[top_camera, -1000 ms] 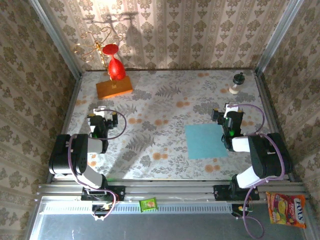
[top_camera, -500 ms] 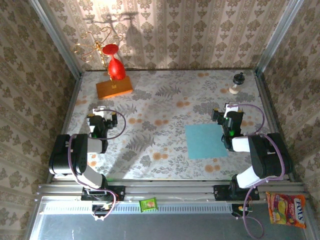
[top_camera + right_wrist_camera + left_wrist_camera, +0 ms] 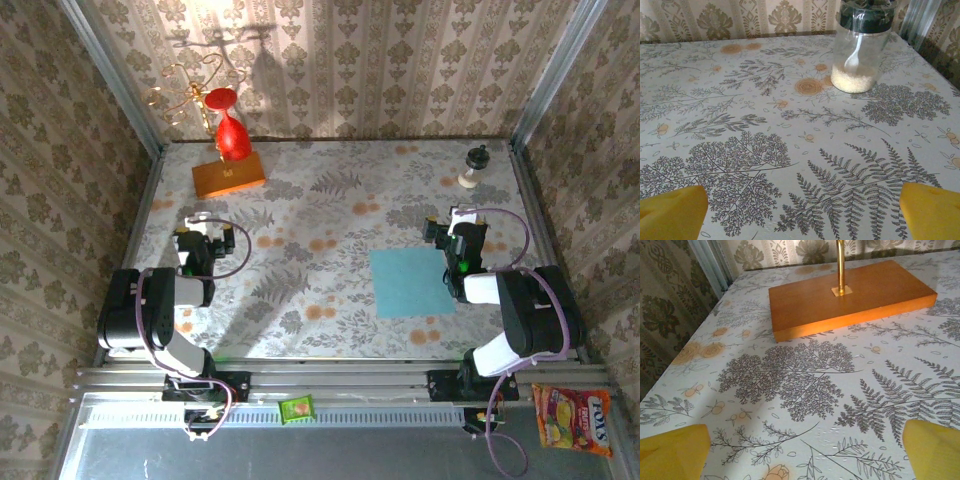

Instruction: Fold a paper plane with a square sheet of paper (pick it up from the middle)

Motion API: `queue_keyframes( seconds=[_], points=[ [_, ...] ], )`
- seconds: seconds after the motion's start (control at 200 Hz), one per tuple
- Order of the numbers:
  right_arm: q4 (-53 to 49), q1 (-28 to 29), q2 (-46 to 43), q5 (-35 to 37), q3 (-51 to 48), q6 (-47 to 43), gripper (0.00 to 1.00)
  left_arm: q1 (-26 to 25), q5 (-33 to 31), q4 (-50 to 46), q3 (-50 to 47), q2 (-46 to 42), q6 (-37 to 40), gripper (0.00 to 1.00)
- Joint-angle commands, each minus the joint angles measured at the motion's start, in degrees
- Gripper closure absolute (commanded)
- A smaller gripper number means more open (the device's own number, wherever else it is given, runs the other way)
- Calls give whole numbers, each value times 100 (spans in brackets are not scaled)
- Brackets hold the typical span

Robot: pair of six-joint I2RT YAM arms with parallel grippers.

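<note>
The square sheet of paper [image 3: 410,282] is light blue and lies flat and unfolded on the patterned table, right of centre near the front. My right gripper [image 3: 461,222] sits just past the sheet's right far corner, open, with nothing between its yellow fingertips [image 3: 675,212]. My left gripper [image 3: 197,238] rests over the left side of the table, far from the sheet, open and empty, its yellow fingertips [image 3: 672,452] spread wide above bare tablecloth. No paper plane is in view.
An orange block [image 3: 229,175] holding a brass rod and a red glass [image 3: 231,135] stands at the back left. A small jar [image 3: 474,167] with a dark lid stands at the back right. Papered walls enclose the table. A green packet [image 3: 296,408] lies on the front rail.
</note>
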Motion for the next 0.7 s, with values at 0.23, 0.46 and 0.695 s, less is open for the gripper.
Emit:
queue_keyframes(
  seconds=[0.23, 0.46, 0.695],
  points=[
    [359, 278, -171, 385, -224, -179, 0, -55, -76, -1631, 238, -1920, -164, 0],
    [-1256, 290, -992, 87, 300, -364, 0, -143, 399, -3096, 653, -3124, -671, 0],
    [-3564, 317, -1972, 105, 1042, 603, 0, -131, 557, -4593, 1150, -3645, -2214, 0]
  ],
)
